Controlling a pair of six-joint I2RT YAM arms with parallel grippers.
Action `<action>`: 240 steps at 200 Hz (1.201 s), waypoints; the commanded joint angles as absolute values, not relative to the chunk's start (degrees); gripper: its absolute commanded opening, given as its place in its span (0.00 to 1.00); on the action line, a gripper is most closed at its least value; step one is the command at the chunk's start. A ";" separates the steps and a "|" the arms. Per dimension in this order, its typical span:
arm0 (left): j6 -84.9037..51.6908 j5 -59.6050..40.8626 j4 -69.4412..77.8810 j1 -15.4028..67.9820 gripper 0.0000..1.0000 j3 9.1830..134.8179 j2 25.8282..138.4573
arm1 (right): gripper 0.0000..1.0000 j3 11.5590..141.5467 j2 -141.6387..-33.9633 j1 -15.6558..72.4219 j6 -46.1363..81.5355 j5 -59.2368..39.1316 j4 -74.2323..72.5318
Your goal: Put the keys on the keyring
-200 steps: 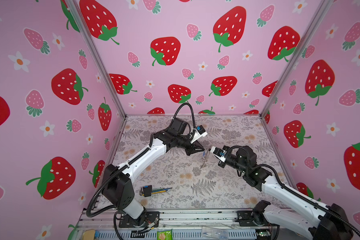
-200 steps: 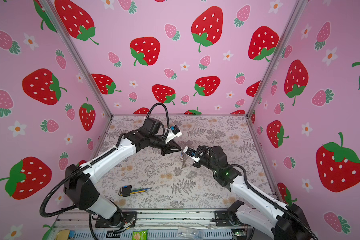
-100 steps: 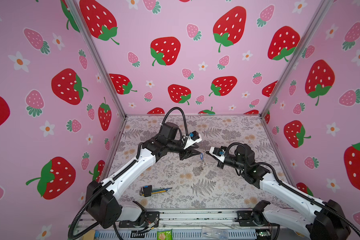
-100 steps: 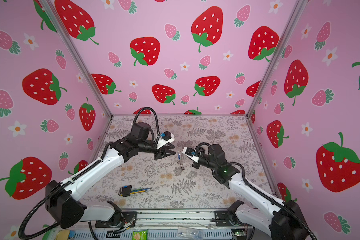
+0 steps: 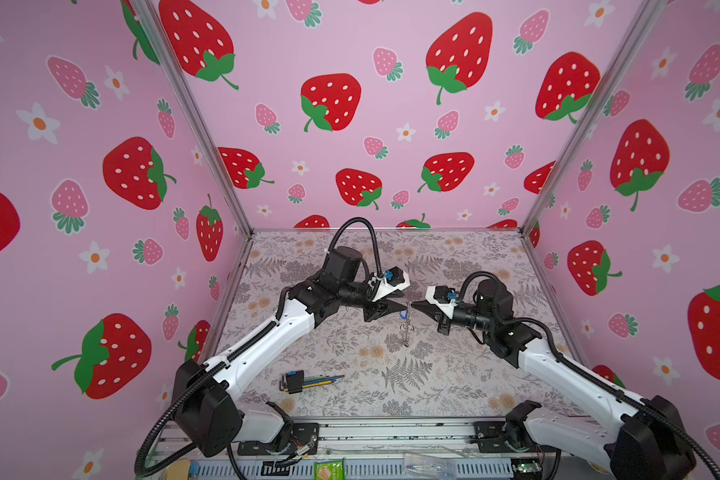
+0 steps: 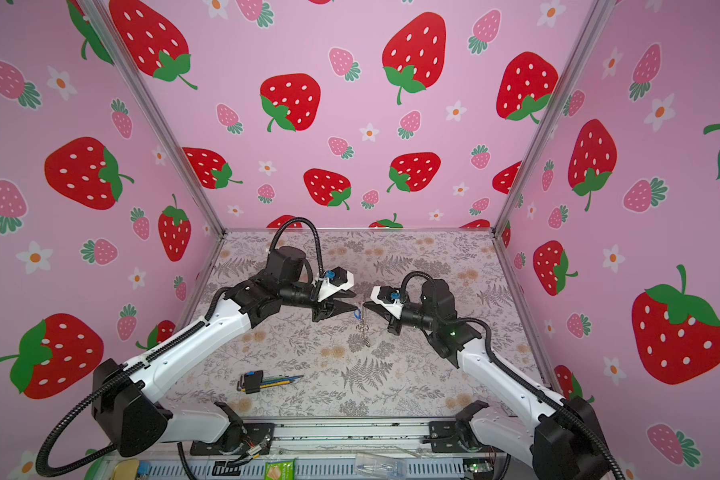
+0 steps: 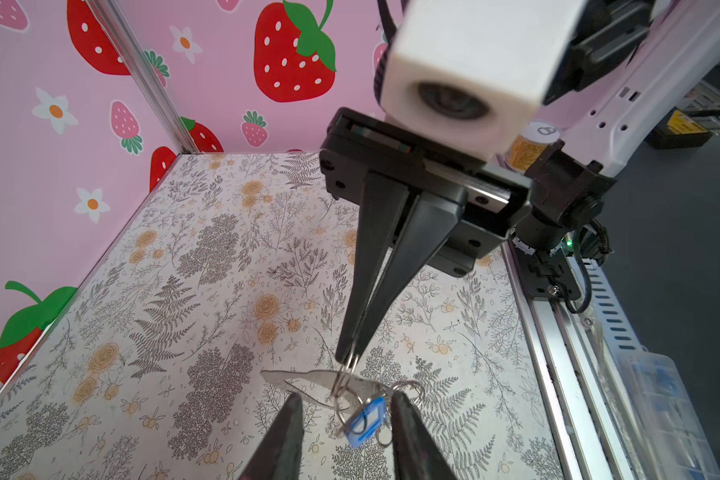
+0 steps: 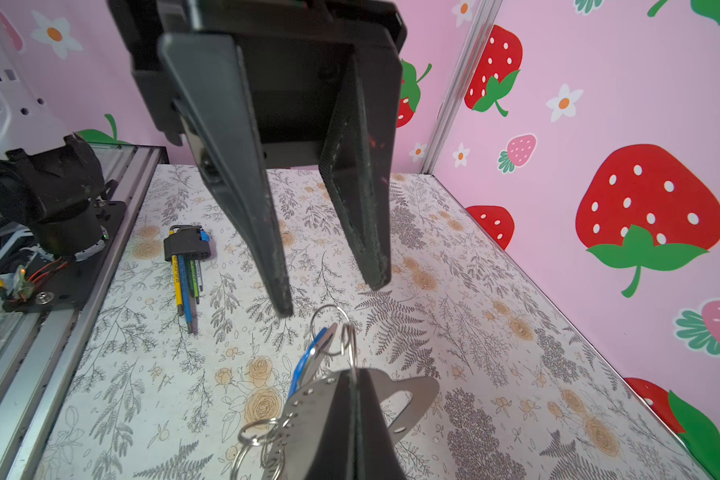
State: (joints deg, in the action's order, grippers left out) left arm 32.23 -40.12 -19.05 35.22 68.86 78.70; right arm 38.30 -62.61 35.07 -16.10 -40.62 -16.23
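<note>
1. Change: a second ago my left tool (image 8: pixel 331 300) was pinched in close at the hanging bundle. Since then it has let go, drawn back a little and come in again. Its jaws now stand parted and empty, one on either side of the blue tag.
2. My right tool (image 7: pixel 349 355) has stayed clenched on the keyring (image 8: pixel 306 409), at or beside its small rings. It holds the keyring up off the desk (image 5: pixel 454 374), between the two arms.
3. The key with the blue tag (image 7: pixel 366 419) dangles among the rings just below the right tool, gripped by neither tool. I judge this key to be hung on, so the release was deliberate. I cannot tell whether its ring is wound fully home.
4. I cannot pick out the second key in the tangle of rings.
5. Containers: the hex-key bundle (image 5: pixel 304 380) lies well apart near the desk's front edge, its coloured keys seated in their black-and-blue clip. A clear box (image 7: pixel 657 399) sits beyond the rail, its contents too blurred to name.
</note>
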 commanded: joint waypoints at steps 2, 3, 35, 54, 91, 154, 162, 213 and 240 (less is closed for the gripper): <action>31.94 -38.44 -18.13 36.34 0.38 69.86 78.92 | 0.00 40.70 -62.83 34.00 -14.41 -46.74 -17.22; 31.96 -38.29 -18.12 36.45 0.37 69.87 78.92 | 0.00 40.74 -62.88 33.96 -14.37 -46.84 -17.22; 29.43 -34.83 -17.79 37.50 0.39 71.20 79.89 | 0.00 41.55 -63.39 33.52 -13.77 -46.29 -16.08; 28.58 -30.07 -16.61 39.18 0.51 70.62 79.32 | 0.00 41.89 -63.49 33.49 -13.23 -44.14 -15.69; 26.70 -19.94 -12.31 42.73 0.55 68.63 78.28 | 0.00 42.19 -63.81 33.36 -13.36 -40.55 -14.32; 27.03 -12.04 -13.21 43.47 0.52 67.46 78.29 | 0.00 41.41 -62.29 33.22 -13.23 -40.08 -14.41; 27.53 -11.96 -13.65 43.46 0.52 67.33 78.24 | 0.00 41.36 -62.09 33.09 -13.20 -40.17 -14.41; 29.07 -10.67 -15.35 43.24 0.52 66.57 78.40 | 0.00 41.22 -61.80 32.70 -12.74 -41.79 -14.94; 29.98 -12.33 -15.18 42.91 0.52 66.40 77.81 | 0.00 41.06 -62.35 32.59 -12.48 -42.43 -14.76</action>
